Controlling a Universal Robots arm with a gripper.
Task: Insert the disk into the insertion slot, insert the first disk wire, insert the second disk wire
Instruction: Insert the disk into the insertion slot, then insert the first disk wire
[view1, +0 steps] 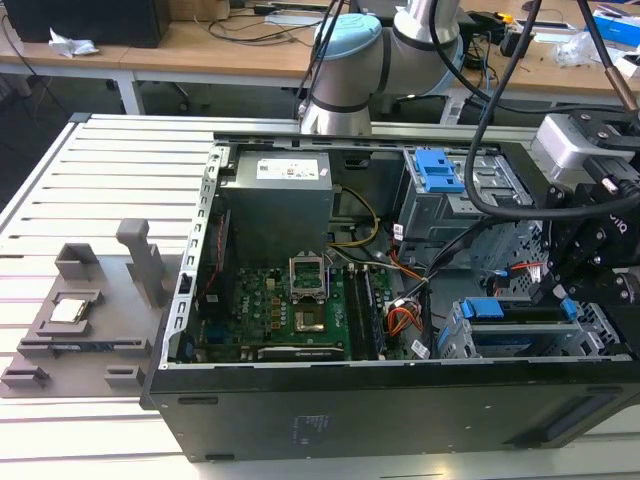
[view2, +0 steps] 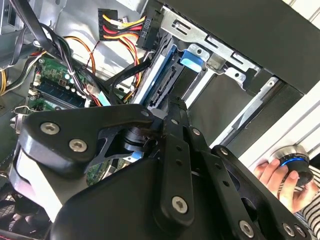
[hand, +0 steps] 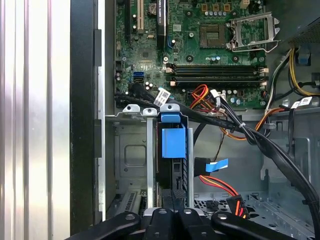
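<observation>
The disk (hand: 173, 145) stands on edge in the insertion slot (hand: 131, 150), its blue frame between the metal rails, at about four o'clock of the open case (view1: 300, 430) in the exterior view. The gripper (hand: 172, 212) sits right at the disk's outer end; whether it clamps the disk or only rests against it I cannot tell. A push slightly off line could wedge the frame against a rail. The black wires (hand: 215, 122) crossing beside the slot's mouth could catch on the gripper, and a black plug (view2: 122, 25) on red and yellow wires hangs near as well. In the exterior view the case wall hems the slot at three o'clock, a taller cage (view1: 440, 185) at twelve and wires at nine, so the free room looks to be straight up.
</observation>
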